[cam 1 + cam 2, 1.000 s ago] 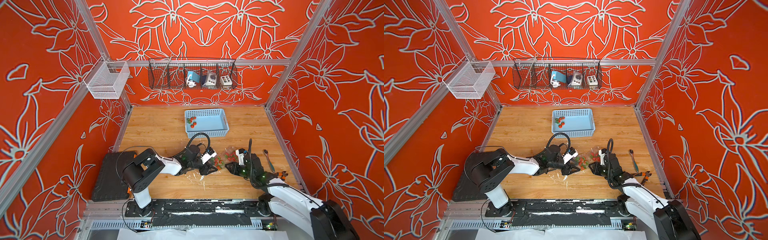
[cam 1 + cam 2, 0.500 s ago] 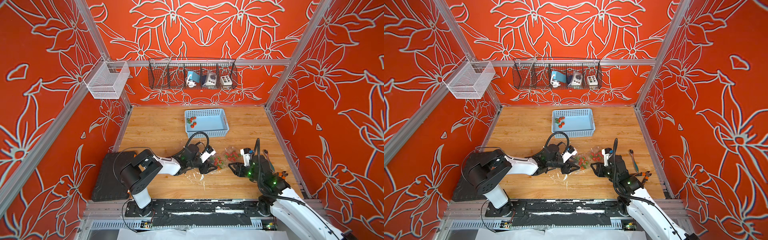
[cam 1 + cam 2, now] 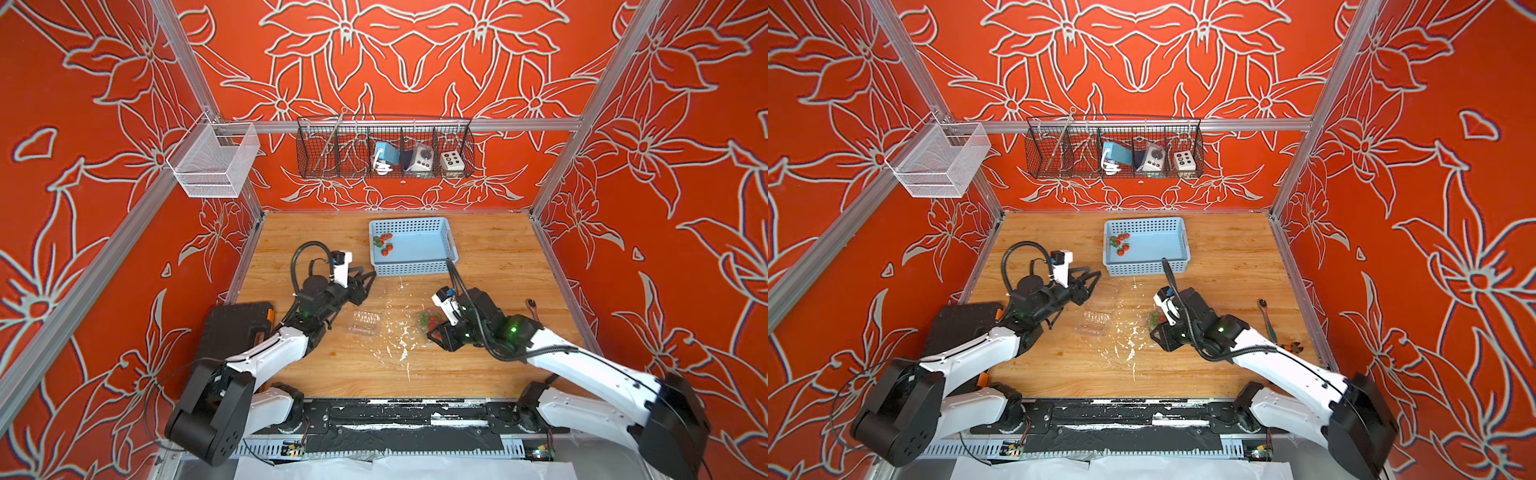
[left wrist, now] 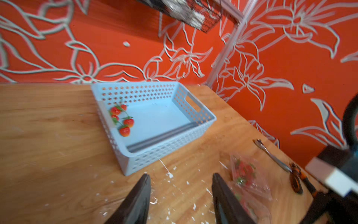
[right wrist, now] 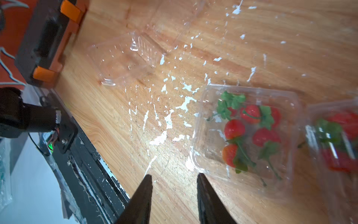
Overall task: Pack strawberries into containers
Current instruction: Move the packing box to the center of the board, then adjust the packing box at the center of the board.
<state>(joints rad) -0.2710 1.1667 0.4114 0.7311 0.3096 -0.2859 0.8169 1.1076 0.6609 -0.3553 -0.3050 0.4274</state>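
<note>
Left hand (image 4: pixel 179 175), jaws apart and empty, hangs off the 7 o'clock corner of the light blue perforated plastic basket (image 3: pixel 411 268) holding a few red strawberries (image 3: pixel 384 245). Right hand (image 5: pixel 173 175), also apart and empty, is beside a clear plastic clamshell container (image 5: pixel 209 153) of berries (image 5: pixel 234 129), at 3 o'clock from an empty clear clamshell (image 3: pixel 363 322).
</note>
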